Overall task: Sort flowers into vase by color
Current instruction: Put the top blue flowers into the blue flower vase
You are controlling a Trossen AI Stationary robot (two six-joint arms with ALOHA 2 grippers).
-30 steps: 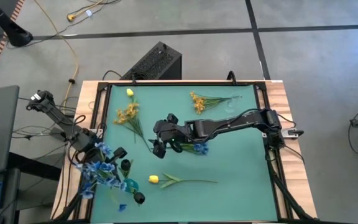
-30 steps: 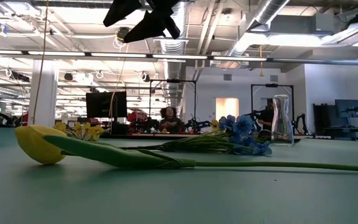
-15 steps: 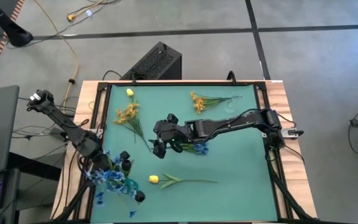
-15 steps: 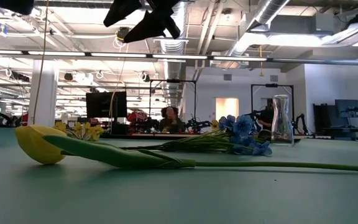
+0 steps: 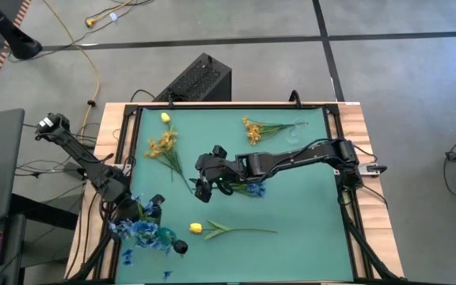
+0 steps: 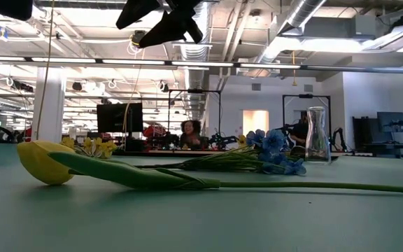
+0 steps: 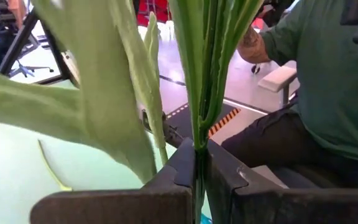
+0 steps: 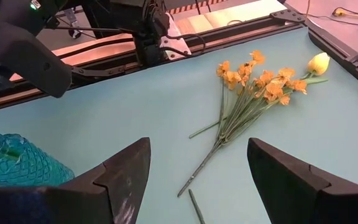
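So the left gripper [image 5: 138, 215] sits down at the lower left of the high view, right by the mat's left edge, pinched tight on the green stems [image 7: 197, 74] of a blue flower bunch [image 5: 142, 230] that hangs over a teal vase [image 8: 14, 163]. Pretty crowded in that corner, with the table frame [image 5: 125, 158] just beside it. The right gripper [image 5: 202, 187] hovers mid-mat with its fingers spread wide and nothing in them, next to another blue bunch [image 5: 250, 188] lying flat. A yellow tulip [image 5: 196, 228] lies low centre and an orange-yellow spray [image 5: 163, 145] sits upper left, with a yellow bud [image 5: 165, 118] near the top edge. A second orange spray [image 5: 253, 130] lies top centre, a clear glass vase [image 6: 317, 136] stands further back in the low view, and the lower right of the mat is bare.
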